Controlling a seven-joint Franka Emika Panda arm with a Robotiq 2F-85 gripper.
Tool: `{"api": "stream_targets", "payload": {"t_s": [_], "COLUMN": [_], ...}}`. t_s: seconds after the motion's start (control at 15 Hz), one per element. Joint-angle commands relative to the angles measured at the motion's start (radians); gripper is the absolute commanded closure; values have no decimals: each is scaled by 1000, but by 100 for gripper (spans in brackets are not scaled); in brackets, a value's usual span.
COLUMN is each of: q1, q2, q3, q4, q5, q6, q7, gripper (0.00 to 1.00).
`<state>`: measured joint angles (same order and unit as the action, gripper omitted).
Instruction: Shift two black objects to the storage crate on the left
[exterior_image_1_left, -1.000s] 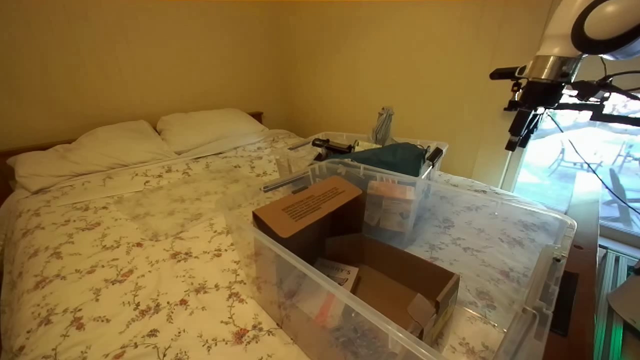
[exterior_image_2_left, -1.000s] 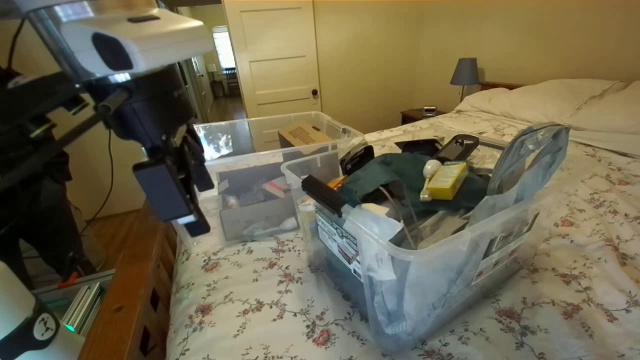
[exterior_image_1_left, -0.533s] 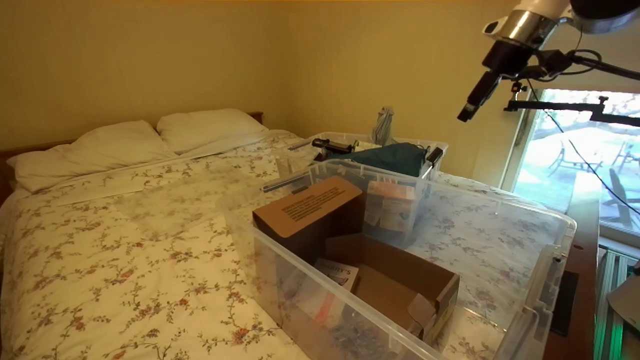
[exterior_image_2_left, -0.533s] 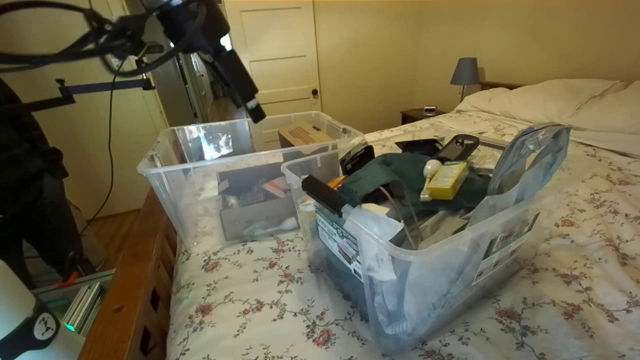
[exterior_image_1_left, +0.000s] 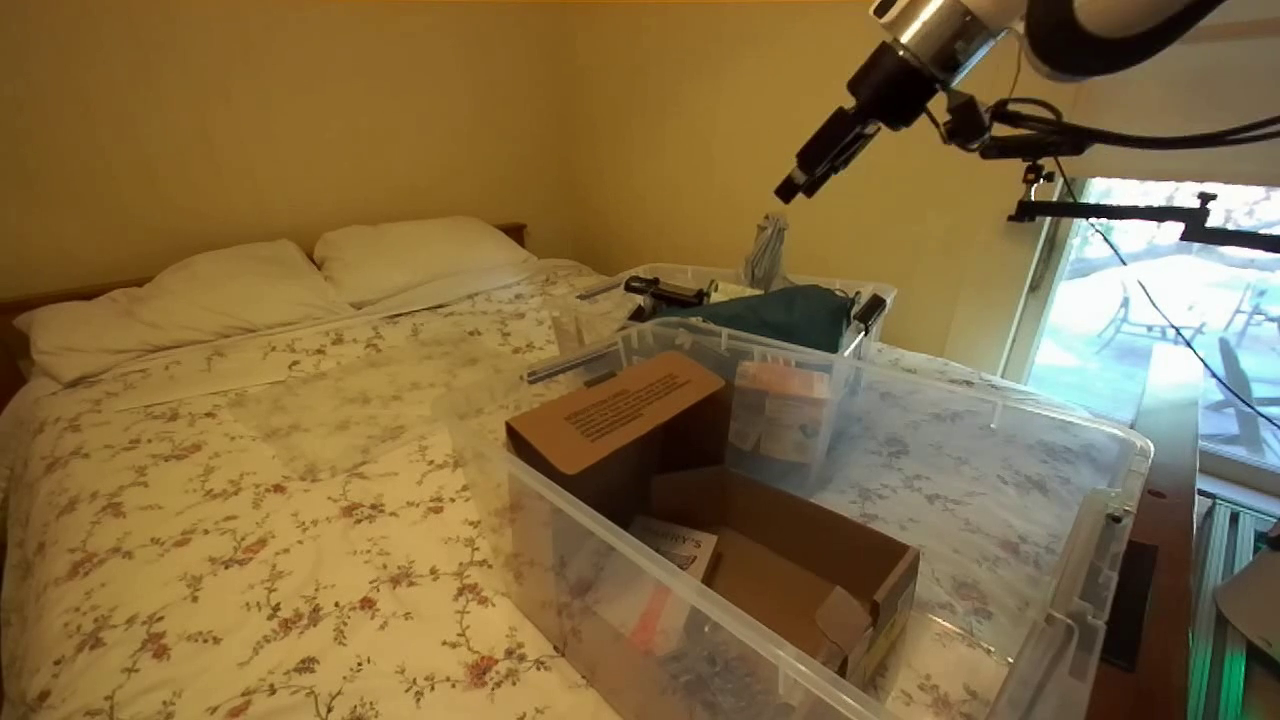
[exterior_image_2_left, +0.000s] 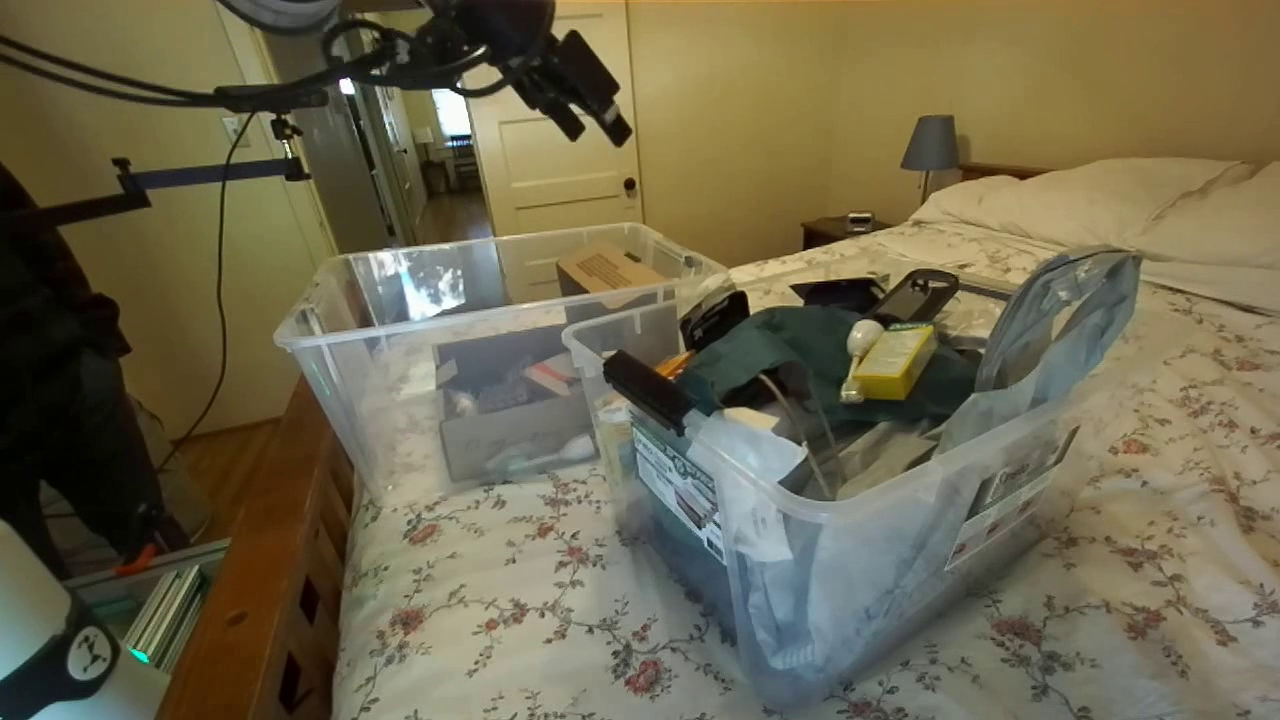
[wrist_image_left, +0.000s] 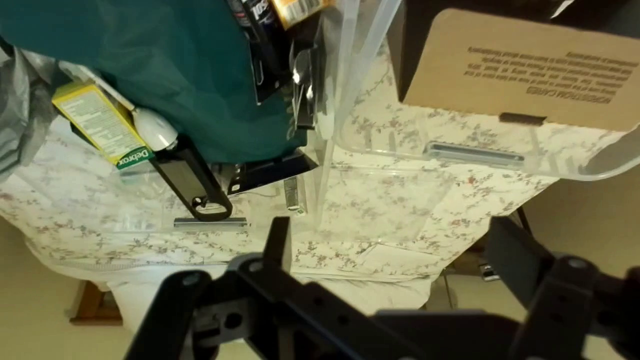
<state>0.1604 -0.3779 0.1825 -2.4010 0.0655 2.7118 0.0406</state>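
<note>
We lose a good deal at the edges. The arm (exterior_image_1_left: 940, 42) runs out of frame in both exterior views, and in an exterior view the bottom edge cuts off the near part of the crate (exterior_image_1_left: 1085, 565). A person (exterior_image_2_left: 60, 400) shows only in part at the side of an exterior view. The teal cloth (exterior_image_2_left: 795, 340) hides what lies beneath it, and through the hazy wall of the bin (exterior_image_2_left: 880, 575) we make out only blurred shapes. We cannot tell whether the black bar (exterior_image_2_left: 645, 388) at its rim is part of the bin.

Both containers stand on the bed (exterior_image_1_left: 250, 600), close together; whether they touch we cannot say. The crate holds a brown box (exterior_image_1_left: 615, 412) with a printed flap, a lower open box (exterior_image_1_left: 810, 515) and a card (exterior_image_1_left: 665, 540) whose lettering we read only in part. The bin is heaped above its rim with the cloth, a gray bag (exterior_image_2_left: 1010, 325), a yellow box (exterior_image_2_left: 897, 362), a looped black object (wrist_image_left: 187, 180), an angular black object (wrist_image_left: 272, 172) and, toward the crate, a bulky black object (exterior_image_2_left: 712, 318). Which two the task means we cannot tell.

We see the gripper (wrist_image_left: 391, 230) high above the containers, its fingers spread wide. All three black objects lie well below it.
</note>
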Motion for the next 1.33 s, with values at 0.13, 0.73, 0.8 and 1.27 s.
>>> {"api": "stream_targets", "payload": {"t_s": [0.13,0.73,0.8,1.27], "q1": [-152,-130,-139,-122], "q2": [189,186,193,302], "q3": [36,-4,5,82], "q4": [108,13,2,28], "q5": [-297,-403,-458,-629], "q6": [73,-17,-11,-28], "q7": [49,-67,-37,61], "gripper": [0,0,0,0]}}
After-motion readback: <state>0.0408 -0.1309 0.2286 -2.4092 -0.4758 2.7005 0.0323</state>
